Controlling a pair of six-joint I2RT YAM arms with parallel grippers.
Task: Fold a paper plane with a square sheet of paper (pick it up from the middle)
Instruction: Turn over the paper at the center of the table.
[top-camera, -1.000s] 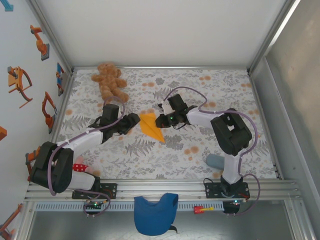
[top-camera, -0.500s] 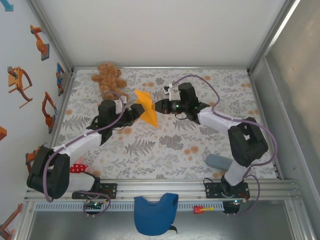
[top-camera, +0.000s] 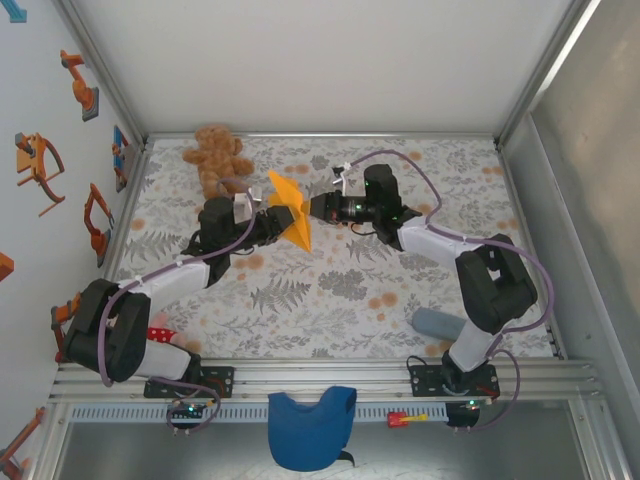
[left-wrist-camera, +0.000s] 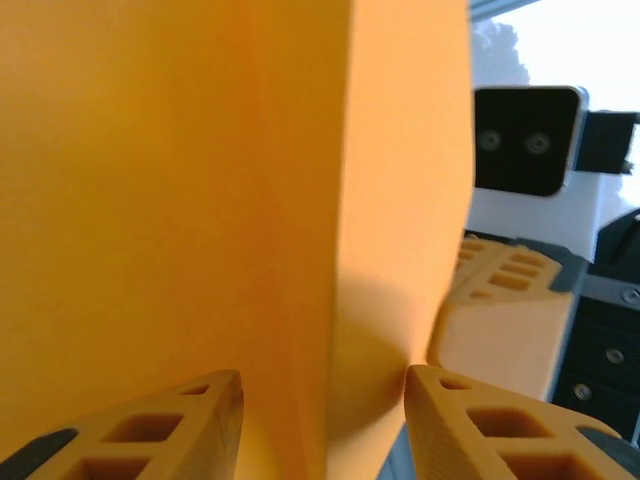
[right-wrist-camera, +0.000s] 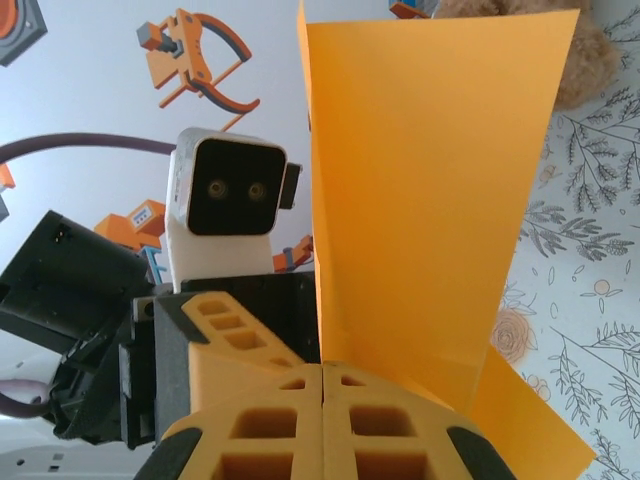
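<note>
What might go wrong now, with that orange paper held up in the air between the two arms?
1. The right gripper pinches only a small part of the orange paper near its edge; the thin sheet might slip or tear if tugged.
2. The left gripper stands open around the paper; closing away from the crease might crumple it.

surface: floral-print table (top-camera: 330, 320) | back wall (top-camera: 320, 60): plain white | left wall (top-camera: 45, 100): orange decals (top-camera: 40, 165) | frame: aluminium rails (top-camera: 330, 375)
</note>
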